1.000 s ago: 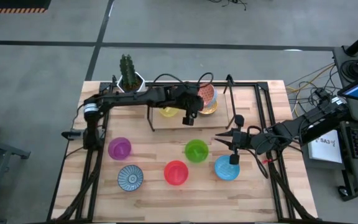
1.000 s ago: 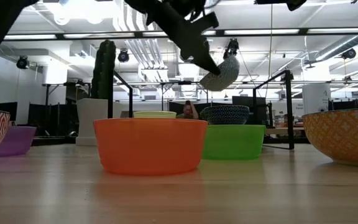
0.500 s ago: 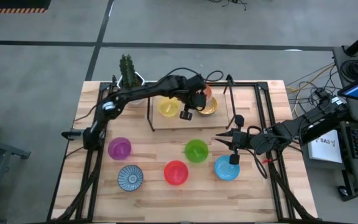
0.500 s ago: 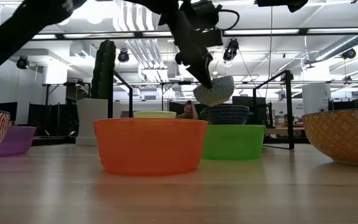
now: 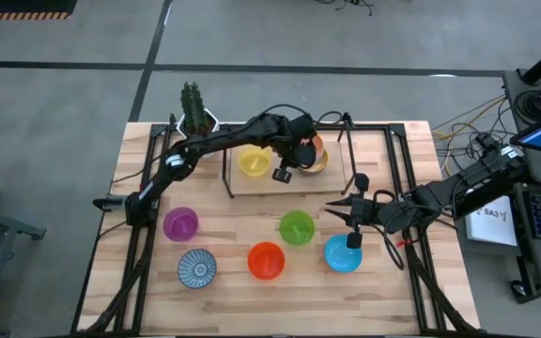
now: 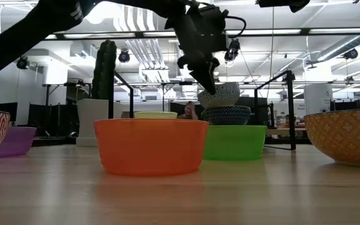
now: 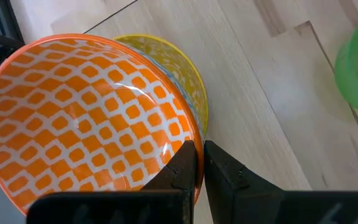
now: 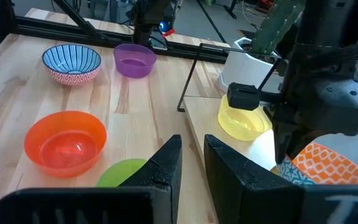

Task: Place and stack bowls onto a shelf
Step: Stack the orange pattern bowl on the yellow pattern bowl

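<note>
My left gripper reaches over the shelf at the far middle of the table and is shut on a bowl with an orange-and-white lattice inside. That bowl sits nearly level right over a gold-speckled bowl; whether they touch I cannot tell. A yellow bowl stands on the shelf beside them. Purple, blue-radial, orange-red, green and blue bowls stand on the table. My right gripper hovers open above the blue bowl. My left gripper pinches the lattice bowl's rim, one finger inside the bowl and the other outside its wall. The fingers come steeply from above, slanting down. The bowl hangs almost level, mouth up, right over the gold-speckled bowl.
A cactus in a white pot stands at the far left corner next to the shelf. Black frame rails run along the table's left and right sides. Bare shelf board lies in front of the yellow bowl.
My left gripper has tipped steeply downward and sunk toward the shelf, staying shut on the lattice bowl. The bowl, tilted sharply a second ago, has come down and swung nearly level right over the gold-speckled bowl.
</note>
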`<action>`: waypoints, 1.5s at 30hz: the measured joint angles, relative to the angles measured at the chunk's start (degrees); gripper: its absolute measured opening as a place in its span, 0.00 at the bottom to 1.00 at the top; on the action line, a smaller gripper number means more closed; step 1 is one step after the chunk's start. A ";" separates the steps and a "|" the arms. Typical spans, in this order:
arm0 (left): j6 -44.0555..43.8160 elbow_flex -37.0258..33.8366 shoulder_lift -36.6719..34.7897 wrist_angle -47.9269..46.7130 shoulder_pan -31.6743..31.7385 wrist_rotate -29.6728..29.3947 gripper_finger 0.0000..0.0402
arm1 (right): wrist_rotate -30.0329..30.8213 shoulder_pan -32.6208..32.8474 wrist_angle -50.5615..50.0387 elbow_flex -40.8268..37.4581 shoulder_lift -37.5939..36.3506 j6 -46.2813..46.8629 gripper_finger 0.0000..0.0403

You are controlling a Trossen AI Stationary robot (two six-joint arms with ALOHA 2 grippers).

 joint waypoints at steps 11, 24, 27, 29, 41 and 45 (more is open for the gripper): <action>0.17 -0.52 0.17 3.35 -0.04 0.06 0.03 | 0.02 0.00 0.10 0.00 0.00 -0.08 0.15; -1.32 -2.15 0.46 5.35 -0.12 1.43 0.03 | 0.04 0.00 0.13 0.00 0.02 -0.08 0.15; -1.36 -2.03 0.46 6.09 -0.11 1.42 0.03 | 0.04 0.00 0.13 0.00 0.02 -0.08 0.15; -1.36 -1.99 0.46 6.60 -0.11 1.42 0.03 | 0.04 0.00 0.13 0.00 0.02 -0.06 0.15; -1.29 -2.10 0.46 6.78 -0.11 1.42 0.05 | 0.04 0.00 0.11 0.00 0.04 -0.06 0.15; -1.20 -2.10 0.46 6.73 -0.11 1.42 0.08 | 0.04 0.00 0.11 0.00 0.04 -0.06 0.15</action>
